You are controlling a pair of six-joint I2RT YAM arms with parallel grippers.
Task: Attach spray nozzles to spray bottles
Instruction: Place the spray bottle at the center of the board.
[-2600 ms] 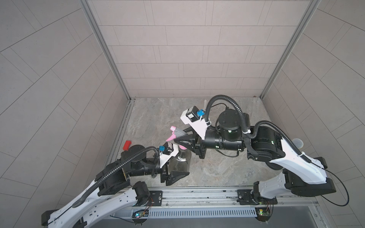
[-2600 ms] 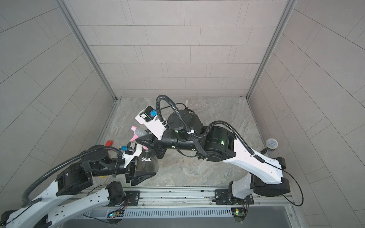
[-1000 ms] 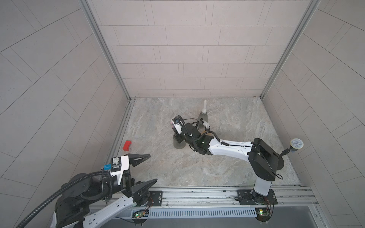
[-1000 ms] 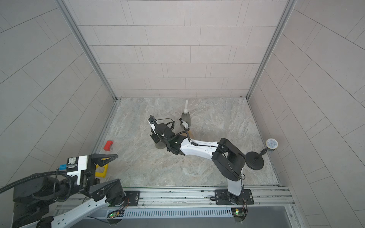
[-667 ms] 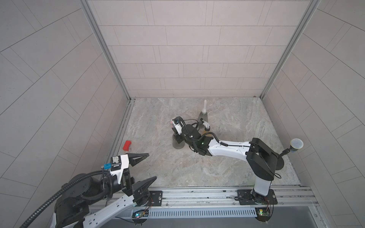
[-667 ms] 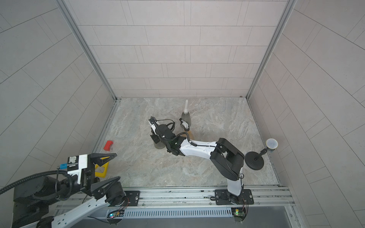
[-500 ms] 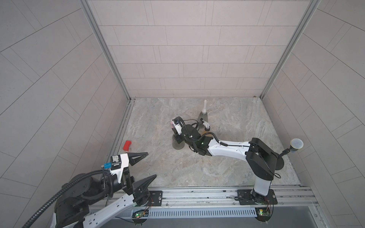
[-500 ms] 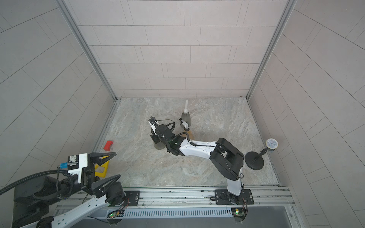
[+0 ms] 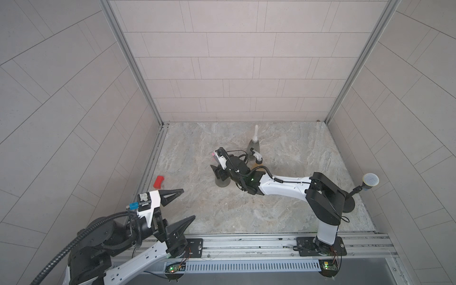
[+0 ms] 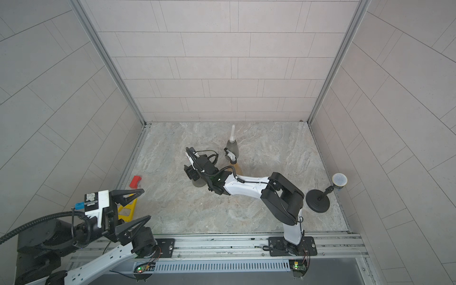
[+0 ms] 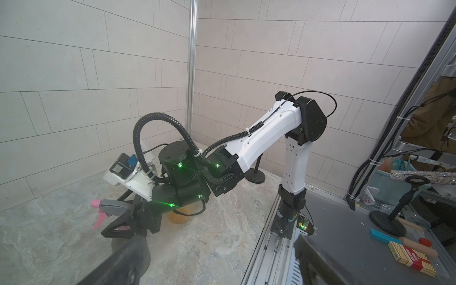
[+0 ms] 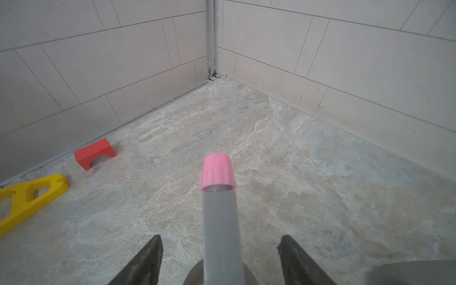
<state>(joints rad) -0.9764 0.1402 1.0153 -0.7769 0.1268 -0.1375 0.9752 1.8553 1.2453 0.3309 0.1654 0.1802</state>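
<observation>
A smoky grey spray bottle [image 9: 222, 183] [image 10: 199, 183] stands mid-floor with the pink-and-grey spray nozzle [image 12: 218, 172] [image 11: 112, 206] on its neck. My right gripper [image 9: 218, 173] [image 10: 190, 174] [image 12: 220, 237] is open around that nozzle, and both fingers stand clear of it. Behind it stands a second grey bottle [image 9: 254, 146] with a white nozzle [image 9: 256, 129]. An orange-amber bottle [image 10: 235, 168] [image 11: 181, 217] carries the black-and-white nozzle [image 9: 257, 155]. My left gripper [image 9: 188, 203] [image 10: 146, 203] [image 11: 218, 238] hangs open and empty at the front left.
A red block [image 9: 159, 181] [image 12: 95, 153] lies by the left wall. Next to it, nearer the front, lies a yellow piece [image 10: 127, 208] [image 12: 27, 197]. A microphone stand [image 10: 318, 202] is at the right edge. A metal rail [image 9: 246, 243] runs along the front.
The grey bottle with the pink nozzle, earlier held up between both grippers, now stands on the floor. My right gripper's jaws have spread off the nozzle. My left arm stays drawn back.
</observation>
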